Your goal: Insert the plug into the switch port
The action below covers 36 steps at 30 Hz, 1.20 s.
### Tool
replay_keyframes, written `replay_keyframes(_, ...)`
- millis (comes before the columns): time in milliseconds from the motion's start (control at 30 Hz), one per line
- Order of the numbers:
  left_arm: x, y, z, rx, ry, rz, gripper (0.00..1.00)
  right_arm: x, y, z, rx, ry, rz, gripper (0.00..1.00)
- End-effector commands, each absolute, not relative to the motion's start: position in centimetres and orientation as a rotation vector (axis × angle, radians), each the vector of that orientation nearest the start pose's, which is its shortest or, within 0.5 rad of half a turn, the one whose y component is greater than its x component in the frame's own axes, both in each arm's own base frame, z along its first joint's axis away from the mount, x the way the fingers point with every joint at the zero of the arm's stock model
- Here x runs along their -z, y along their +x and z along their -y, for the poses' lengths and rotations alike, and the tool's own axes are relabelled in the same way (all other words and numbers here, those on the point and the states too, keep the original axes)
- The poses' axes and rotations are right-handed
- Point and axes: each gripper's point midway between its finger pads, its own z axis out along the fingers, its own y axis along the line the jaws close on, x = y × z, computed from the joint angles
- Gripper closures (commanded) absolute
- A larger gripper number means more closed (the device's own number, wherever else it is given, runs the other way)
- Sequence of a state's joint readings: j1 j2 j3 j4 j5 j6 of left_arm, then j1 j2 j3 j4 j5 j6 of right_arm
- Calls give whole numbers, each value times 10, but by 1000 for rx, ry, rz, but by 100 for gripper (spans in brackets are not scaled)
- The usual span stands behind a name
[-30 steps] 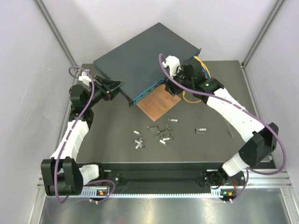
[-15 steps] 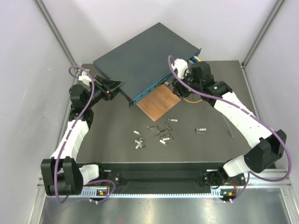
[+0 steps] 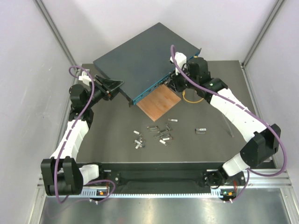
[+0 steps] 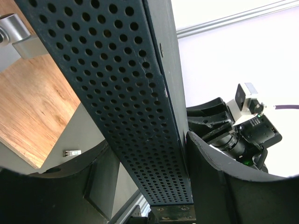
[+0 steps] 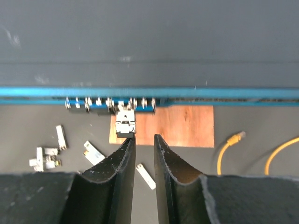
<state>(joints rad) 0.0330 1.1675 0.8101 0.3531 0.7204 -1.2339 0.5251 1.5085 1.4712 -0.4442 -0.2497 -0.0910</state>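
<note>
The switch (image 3: 140,58) is a dark blue-grey box at the back, its teal front face (image 3: 150,87) turned to the front right. My left gripper (image 3: 112,86) is shut on the switch's left end. In the left wrist view the perforated side (image 4: 126,93) runs between my fingers (image 4: 212,172). A small silver plug (image 5: 125,122) sticks out of a socket in the teal face (image 5: 187,92). My right gripper (image 5: 144,136) is slightly open and empty just behind the plug. Its left fingertip (image 5: 127,145) touches the plug's rear end. It also shows in the top view (image 3: 174,84).
A thin brown board (image 3: 160,102) lies under the switch's front edge, also in the right wrist view (image 5: 184,125). Several loose silver modules (image 3: 156,133) lie mid-table and one (image 3: 201,130) to the right. A yellow cable (image 3: 192,98) lies by the right arm.
My right gripper has turned a little in place at the switch's front face. The left arm and the switch have not moved.
</note>
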Motion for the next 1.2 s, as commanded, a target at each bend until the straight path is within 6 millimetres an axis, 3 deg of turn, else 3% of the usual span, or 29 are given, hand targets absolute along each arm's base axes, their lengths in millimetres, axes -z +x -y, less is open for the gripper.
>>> replay_keyframes(0, -326, 356, 133, 1403, -378, -1677, 58, -328, 378, -272, -588, -723, -1794, 78)
replay_keyframes(500, -324, 353, 134, 1412, -377, -1682, 61, -334, 389, -287, -645, -650, -1764, 78)
replay_keyframes(1167, -313, 349, 138, 1423, -383, -1709, 80, -369, 409, -307, -786, -475, -1702, 82)
